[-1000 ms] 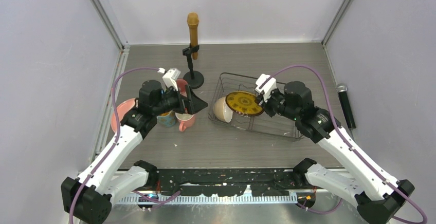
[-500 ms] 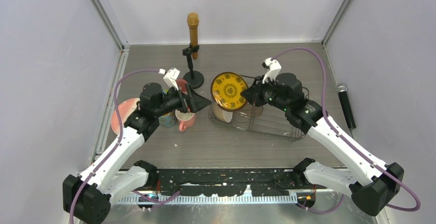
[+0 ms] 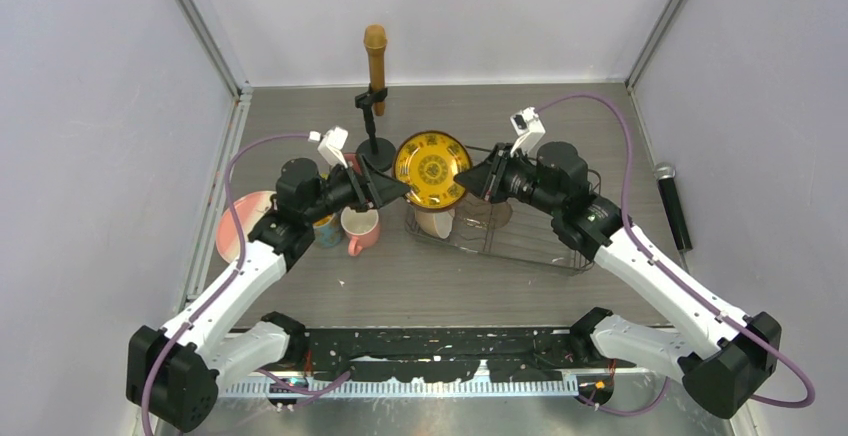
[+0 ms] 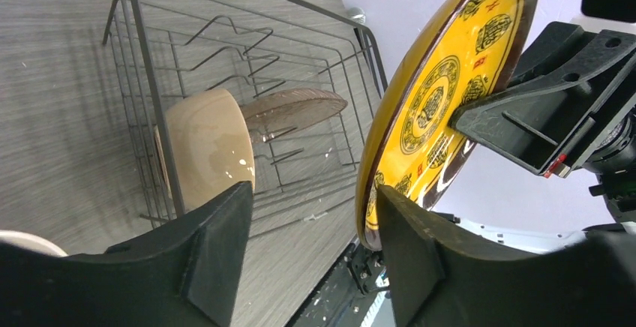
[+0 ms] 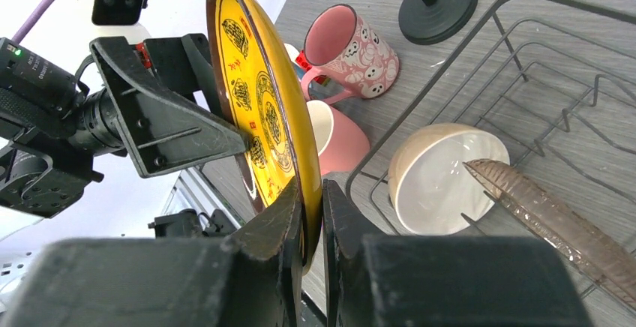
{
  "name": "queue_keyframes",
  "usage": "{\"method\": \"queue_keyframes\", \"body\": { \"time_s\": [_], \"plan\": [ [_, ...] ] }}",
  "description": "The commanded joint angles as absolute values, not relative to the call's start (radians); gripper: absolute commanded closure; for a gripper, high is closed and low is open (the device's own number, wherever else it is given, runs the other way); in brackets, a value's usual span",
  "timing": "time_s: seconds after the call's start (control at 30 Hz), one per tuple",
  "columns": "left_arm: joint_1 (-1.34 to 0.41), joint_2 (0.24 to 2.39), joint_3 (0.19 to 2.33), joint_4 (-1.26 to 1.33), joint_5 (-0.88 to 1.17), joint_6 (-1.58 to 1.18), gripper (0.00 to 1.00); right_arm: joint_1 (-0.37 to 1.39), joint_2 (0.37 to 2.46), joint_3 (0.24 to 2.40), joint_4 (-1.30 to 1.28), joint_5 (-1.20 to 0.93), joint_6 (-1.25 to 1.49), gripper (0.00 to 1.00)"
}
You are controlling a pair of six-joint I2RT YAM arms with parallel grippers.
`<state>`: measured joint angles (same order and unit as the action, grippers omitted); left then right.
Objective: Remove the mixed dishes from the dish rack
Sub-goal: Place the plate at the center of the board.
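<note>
Far left, a large pink plate (image 3: 232, 226) is seen lying flat on the table, partly under the left arm. Just right of it, three mugs (image 3: 360, 228) are stood together on the table outside the rack, one of them a pink patterned mug (image 5: 352, 46). These are judged already unloaded.

The left gripper (image 3: 395, 189) is held with jaws spread, set either side of the edge of the small yellow plate (image 3: 432, 168). A gap is seen on at least one side, so no grip is counted yet.

The plate is held up in the air, roughly flat, over the rack's left end and between the two grippers. It is pinched at its rim by the right gripper (image 5: 311, 199), whose fingers are pressed onto both faces. A handover from right to left is judged to be the step in hand.

Right of that, the dish rack (image 3: 530, 241) is seen with a cream bowl (image 4: 206, 151) and a brownish glass plate (image 4: 292, 108) inside, both propped on edge. Left to do: plate set down, bowl and glass plate taken out. Task judged past halfway.
</note>
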<state>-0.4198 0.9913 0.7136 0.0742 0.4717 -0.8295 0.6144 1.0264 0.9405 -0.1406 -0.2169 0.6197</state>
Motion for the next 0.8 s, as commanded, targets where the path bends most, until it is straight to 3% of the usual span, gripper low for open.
{"method": "queue_keyframes", "body": {
  "time_s": [0.0, 0.13, 0.37, 0.47, 0.53, 0.6, 0.63, 0.7, 0.77],
  "plan": [
    [-0.423, 1.003, 0.699, 0.198, 0.481, -0.877, 0.42, 0.621, 1.034, 0.934, -0.034, -0.243, 0.671, 1.00],
    [-0.423, 1.012, 0.700, 0.201, 0.472, -0.887, 0.58, 0.621, 1.036, 0.923, -0.006, -0.254, 0.682, 1.00],
    [-0.423, 1.019, 0.700, 0.207, 0.451, -0.898, 1.00, 0.620, 1.035, 0.906, -0.005, -0.241, 0.668, 0.96],
    [-0.423, 1.023, 0.698, 0.198, 0.438, -0.901, 1.00, 0.620, 1.035, 0.896, -0.005, -0.224, 0.658, 0.88],
    [-0.423, 1.023, 0.702, 0.178, 0.425, -0.899, 1.00, 0.620, 1.031, 0.888, -0.005, -0.209, 0.643, 0.73],
    [-0.423, 1.018, 0.699, 0.175, 0.410, -0.899, 1.00, 0.620, 1.013, 0.877, -0.005, -0.176, 0.635, 0.48],
    [-0.423, 1.015, 0.696, 0.182, 0.406, -0.901, 1.00, 0.620, 1.006, 0.873, -0.004, -0.162, 0.634, 0.19],
    [-0.423, 1.011, 0.685, 0.202, 0.411, -0.906, 1.00, 0.619, 0.984, 0.857, -0.005, -0.131, 0.632, 0.03],
    [-0.423, 1.007, 0.683, 0.205, 0.411, -0.905, 1.00, 0.620, 0.959, 0.836, 0.012, -0.113, 0.628, 0.01]
  ]
}}
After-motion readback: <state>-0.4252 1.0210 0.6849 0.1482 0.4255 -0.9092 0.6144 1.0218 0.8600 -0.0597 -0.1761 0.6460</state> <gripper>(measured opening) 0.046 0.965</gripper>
